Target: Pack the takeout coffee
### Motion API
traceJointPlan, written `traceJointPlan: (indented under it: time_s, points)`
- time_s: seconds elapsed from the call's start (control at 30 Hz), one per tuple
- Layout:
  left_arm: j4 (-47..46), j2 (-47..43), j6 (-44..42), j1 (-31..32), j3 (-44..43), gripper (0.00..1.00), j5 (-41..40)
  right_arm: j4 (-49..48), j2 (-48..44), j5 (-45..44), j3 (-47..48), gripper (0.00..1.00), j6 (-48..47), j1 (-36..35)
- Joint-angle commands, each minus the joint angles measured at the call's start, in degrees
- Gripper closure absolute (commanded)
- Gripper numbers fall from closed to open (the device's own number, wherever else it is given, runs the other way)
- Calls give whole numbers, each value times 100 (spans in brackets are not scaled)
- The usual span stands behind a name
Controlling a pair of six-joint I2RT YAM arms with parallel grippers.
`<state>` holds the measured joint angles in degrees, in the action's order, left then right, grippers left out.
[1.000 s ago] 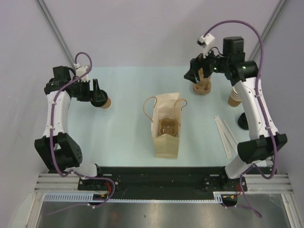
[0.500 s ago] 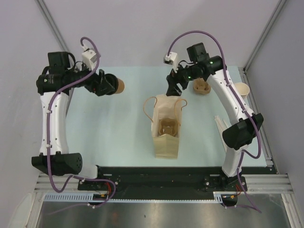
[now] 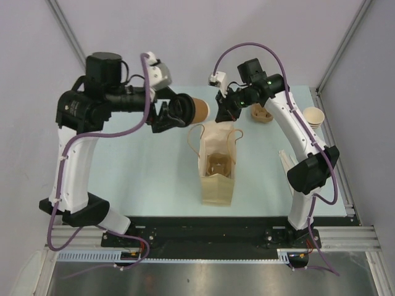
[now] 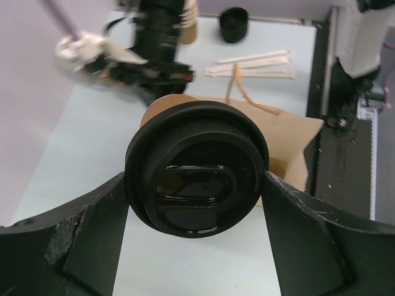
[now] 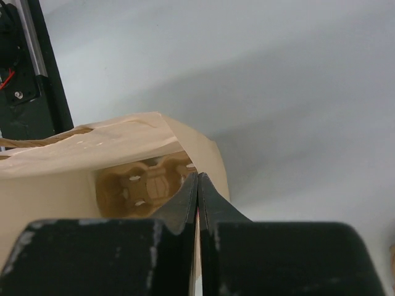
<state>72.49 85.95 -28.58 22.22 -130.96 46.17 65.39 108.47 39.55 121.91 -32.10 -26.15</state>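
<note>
Beside the paper bag [image 3: 216, 182], left pincer [image 3: 184, 112] grasping lidded coffee cup [image 3: 199, 110], right pincer [image 3: 223, 116] clenched on its rim, straws [image 4: 253, 63] rightward.

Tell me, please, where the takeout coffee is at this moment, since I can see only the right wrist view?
Observer: The left gripper holds the takeout coffee tipped on its side, just left of the paper bag's far rim.
Operator: Thank you. Does it have a lid on?
Observer: Yes, the left wrist view shows a black lid facing that camera.
Operator: Is anything lying near the bag?
Observer: Wrapped straws lie on the table to the bag's right.
</note>
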Motion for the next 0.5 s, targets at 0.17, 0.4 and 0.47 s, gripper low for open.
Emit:
traceJointPlan:
  time_s: [0.17, 0.4, 0.47]
  points:
    - [292, 316, -491, 1478, -219, 70, -899, -771, -457, 26, -246, 100, 1178, 5]
    - [257, 396, -517, 1768, 350, 72, -1453, -1045, -827, 141, -641, 100, 1786, 22]
    - [100, 361, -579, 1768, 746, 73, -1628, -1106, -958, 167, -852, 100, 1786, 22]
